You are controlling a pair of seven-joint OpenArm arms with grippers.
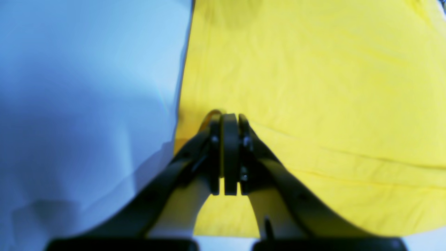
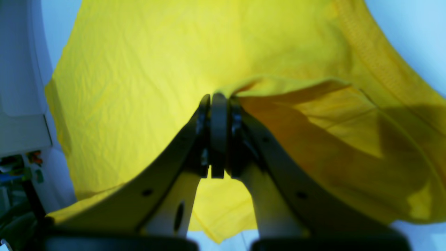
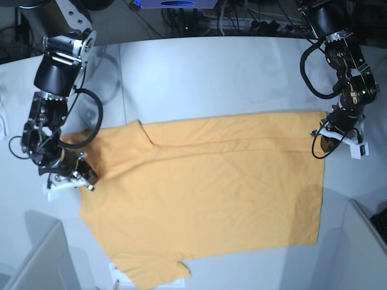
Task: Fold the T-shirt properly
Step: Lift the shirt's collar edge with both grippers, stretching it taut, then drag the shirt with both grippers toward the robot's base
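The large, thin yellow-orange cotton T-shirt (image 3: 205, 193) lies spread across the white counter (image 3: 199, 78). The left end effector (image 1: 230, 120) is clamped tight on the shirt's hem corner at the base view's right edge. The right end effector (image 2: 217, 99) pinches a raised fold of fabric by the sleeve on that view's left.

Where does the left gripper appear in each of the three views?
Left wrist: left gripper at bottom centre, shut on the T-shirt edge.
Right wrist: left gripper at the lower left edge, holding the T-shirt.
Base: left gripper at the right, at the T-shirt's upper right corner.
Shared landmark: the T-shirt.
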